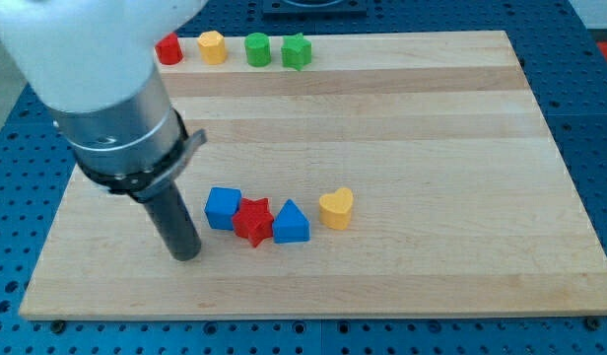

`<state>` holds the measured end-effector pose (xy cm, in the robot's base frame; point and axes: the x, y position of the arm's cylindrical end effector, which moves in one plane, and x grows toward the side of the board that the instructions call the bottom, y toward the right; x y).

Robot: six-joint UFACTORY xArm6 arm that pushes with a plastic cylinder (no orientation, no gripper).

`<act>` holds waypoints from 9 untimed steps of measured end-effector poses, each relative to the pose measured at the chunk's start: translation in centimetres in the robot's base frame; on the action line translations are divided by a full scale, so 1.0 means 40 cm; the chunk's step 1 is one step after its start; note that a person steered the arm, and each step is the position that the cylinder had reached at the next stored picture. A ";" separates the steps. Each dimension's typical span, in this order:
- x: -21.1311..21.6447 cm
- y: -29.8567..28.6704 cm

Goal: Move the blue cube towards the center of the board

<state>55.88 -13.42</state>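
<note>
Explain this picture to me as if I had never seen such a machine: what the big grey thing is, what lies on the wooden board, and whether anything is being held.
The big grey and white body is a robot arm. It has no jaws, so it holds nothing; it ends in a dark rod, and my tip slides on the wooden board to push blocks.

There is one camera view, looking down at the board from the side of its near edge.

Just to the right of my tip lies a row: the blue cube, a red star, a blue triangular block and a yellow heart. My tip is left of the blue cube, apparently not touching.

Along the top edge stand a red block, a yellow block, a green cylinder and a green star.
</note>
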 end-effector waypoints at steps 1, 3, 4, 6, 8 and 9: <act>-0.008 0.041; -0.069 0.079; -0.105 0.083; -0.202 0.087; -0.287 0.076; -0.281 0.039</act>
<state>44.63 -11.87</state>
